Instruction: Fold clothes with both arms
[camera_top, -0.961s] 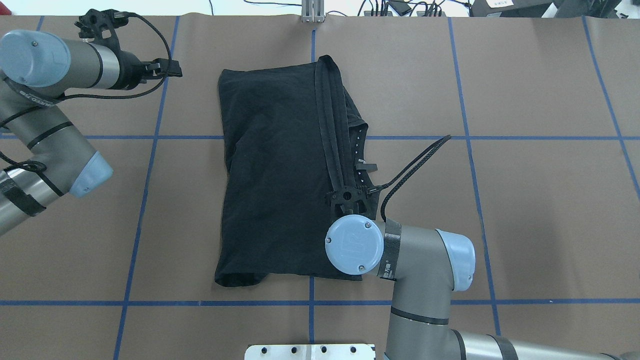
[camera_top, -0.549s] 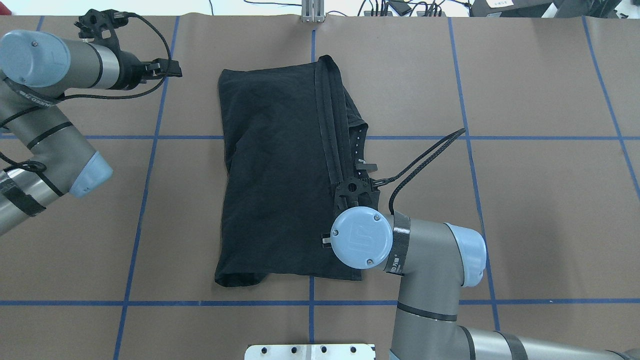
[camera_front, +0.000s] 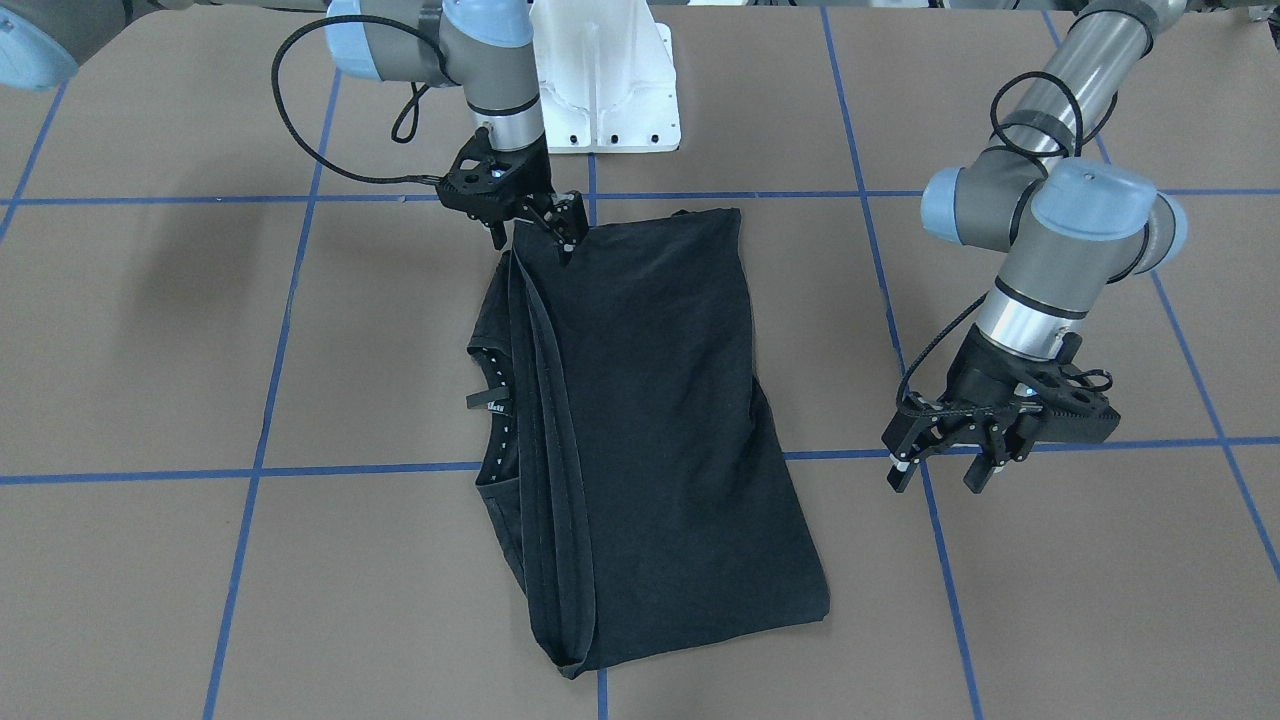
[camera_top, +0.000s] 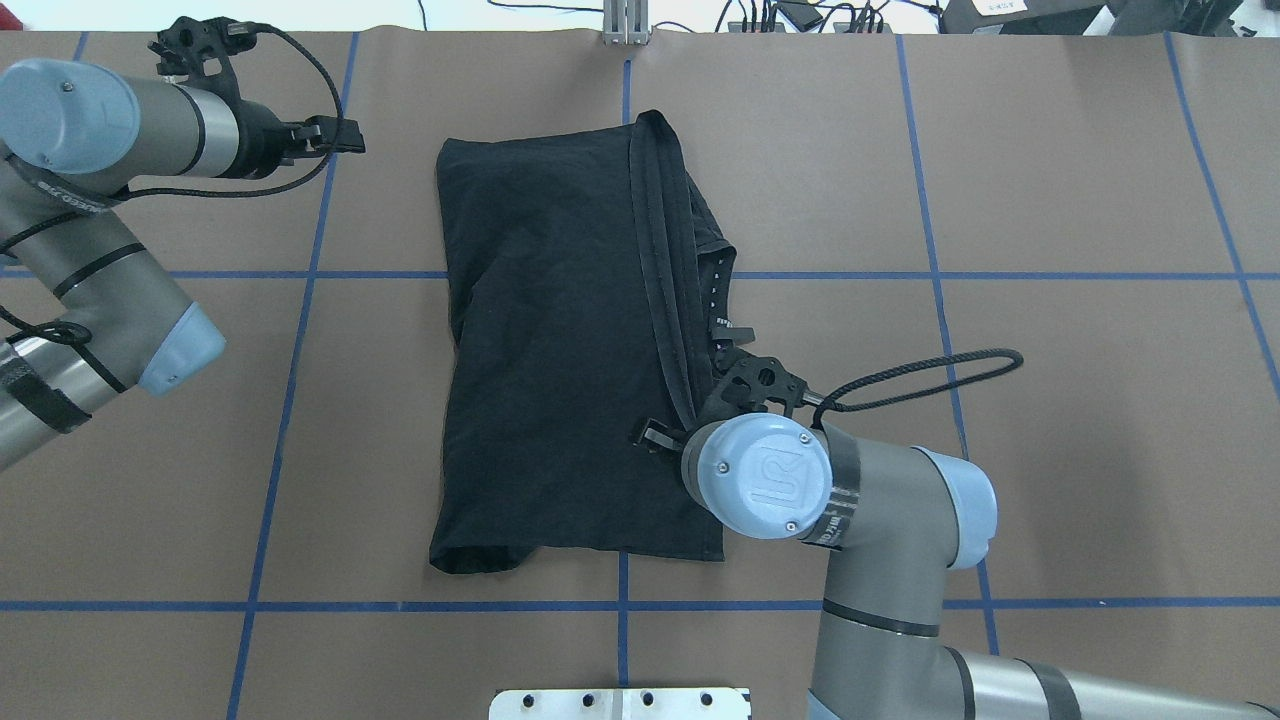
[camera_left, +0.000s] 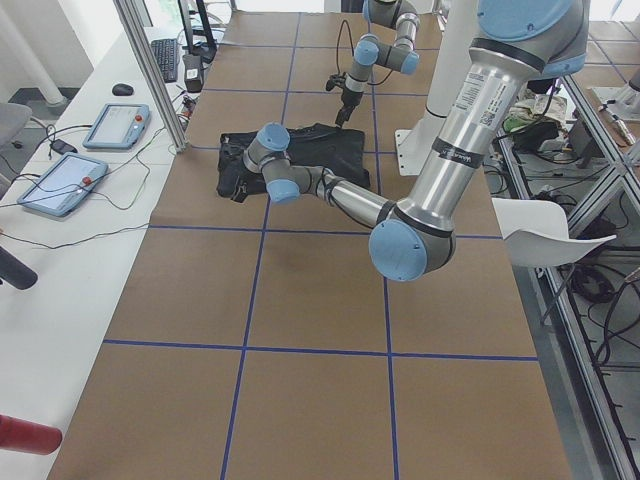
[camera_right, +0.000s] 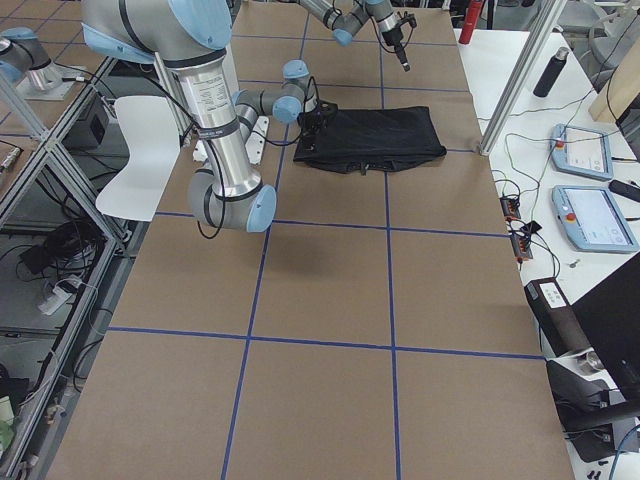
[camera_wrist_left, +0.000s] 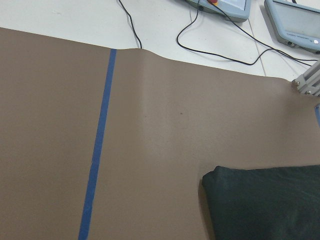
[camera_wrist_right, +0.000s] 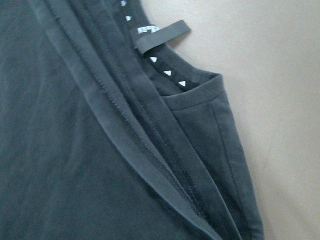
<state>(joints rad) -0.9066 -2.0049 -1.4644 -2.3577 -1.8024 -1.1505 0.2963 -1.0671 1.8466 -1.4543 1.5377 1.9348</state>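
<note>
The clothes, one black T-shirt (camera_top: 550, 350), lie folded lengthwise on the brown table, with the collar and its tag (camera_wrist_right: 162, 35) showing along the right long edge. The front-facing view shows the shirt (camera_front: 650, 400) flat. My right gripper (camera_front: 533, 238) hovers open over the shirt's corner nearest the robot base. From overhead its wrist hides most of it, and one finger (camera_top: 650, 437) sticks out. My left gripper (camera_front: 938, 475) is open and holds nothing, off the shirt's left side near its far end. Its wrist view catches only a shirt corner (camera_wrist_left: 265, 205).
Blue tape lines (camera_top: 300, 275) divide the table into squares. The white pedestal base (camera_front: 600, 90) stands at the robot's edge. A metal post (camera_top: 625, 20) and cables lie at the far edge. Tablets (camera_left: 115, 125) sit on a side table beyond.
My right arm has risen a little and opened its gripper, turning its wrist, and its cable loop swung out to the right. The shirt and the left arm stayed still.
</note>
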